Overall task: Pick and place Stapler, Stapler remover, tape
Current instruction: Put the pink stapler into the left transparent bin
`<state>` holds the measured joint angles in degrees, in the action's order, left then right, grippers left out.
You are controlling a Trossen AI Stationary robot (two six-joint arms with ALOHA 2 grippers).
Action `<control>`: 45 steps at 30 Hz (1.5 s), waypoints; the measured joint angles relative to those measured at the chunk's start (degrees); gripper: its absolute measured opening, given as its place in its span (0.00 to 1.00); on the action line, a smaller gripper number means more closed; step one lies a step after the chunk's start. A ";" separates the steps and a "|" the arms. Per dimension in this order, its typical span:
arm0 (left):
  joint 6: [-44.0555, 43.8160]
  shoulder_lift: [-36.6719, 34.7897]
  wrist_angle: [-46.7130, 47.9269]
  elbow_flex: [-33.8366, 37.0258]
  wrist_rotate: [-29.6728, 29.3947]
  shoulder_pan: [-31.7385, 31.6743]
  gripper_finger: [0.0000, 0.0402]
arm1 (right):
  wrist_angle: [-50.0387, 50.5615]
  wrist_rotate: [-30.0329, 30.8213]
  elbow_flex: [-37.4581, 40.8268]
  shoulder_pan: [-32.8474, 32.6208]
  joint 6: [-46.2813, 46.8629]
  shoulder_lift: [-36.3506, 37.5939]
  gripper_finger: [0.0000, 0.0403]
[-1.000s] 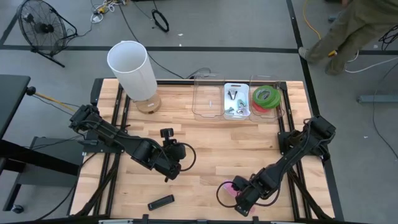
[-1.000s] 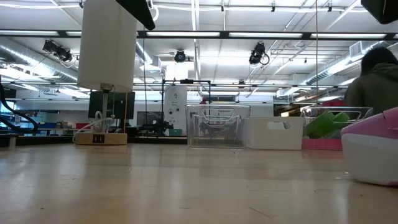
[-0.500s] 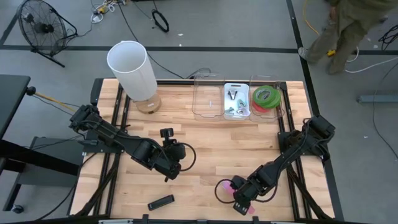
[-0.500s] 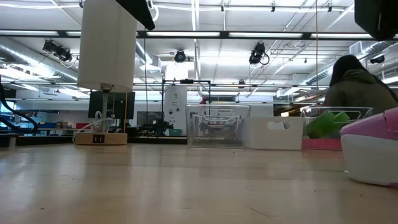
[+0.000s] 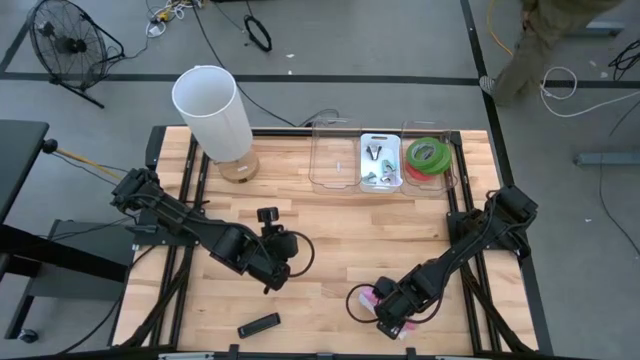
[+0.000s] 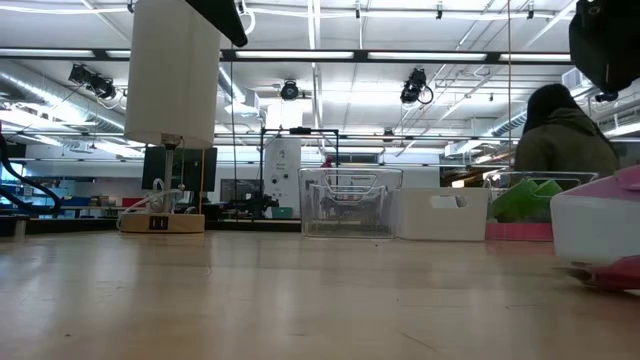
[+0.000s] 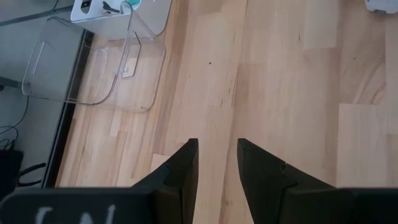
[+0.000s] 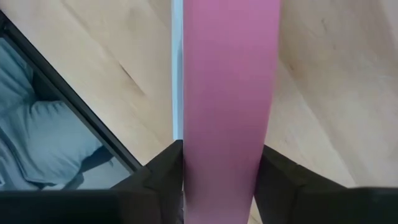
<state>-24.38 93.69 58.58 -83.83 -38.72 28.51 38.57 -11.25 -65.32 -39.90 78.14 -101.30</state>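
Pink stapler (image 8: 229, 93): clamped between the fingers of the right gripper (image 5: 385, 313) near the table's (image 5: 340, 215) front edge. Left gripper (image 7: 217, 163): held narrowly parted, empty, over mid-table.

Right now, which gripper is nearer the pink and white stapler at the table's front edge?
Right. The right gripper is clamped on the pink and white stapler itself. The left gripper hangs over bare wood toward the table's middle, well apart from it.
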 joint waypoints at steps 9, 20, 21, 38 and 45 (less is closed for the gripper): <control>-0.06 0.00 0.03 0.00 0.00 0.03 0.29 | -0.22 -0.08 -0.15 0.40 -0.89 -0.83 0.32; -0.34 0.00 0.03 0.00 -0.02 0.11 0.29 | 3.31 1.79 -2.22 6.23 -11.08 1.23 0.32; -0.35 0.00 0.03 0.00 0.00 0.11 0.29 | 5.35 2.29 -2.99 7.18 -12.66 1.61 0.32; 0.01 0.00 0.35 0.00 1.13 0.13 0.29 | 23.48 14.96 -21.02 32.38 -46.19 5.42 0.32; 0.15 -0.01 1.07 0.00 2.46 0.13 0.29 | 22.89 15.10 -26.25 47.11 -57.20 5.42 0.32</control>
<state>-24.23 93.68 59.65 -83.83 -36.26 28.64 61.46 3.85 -91.57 7.21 20.95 -95.88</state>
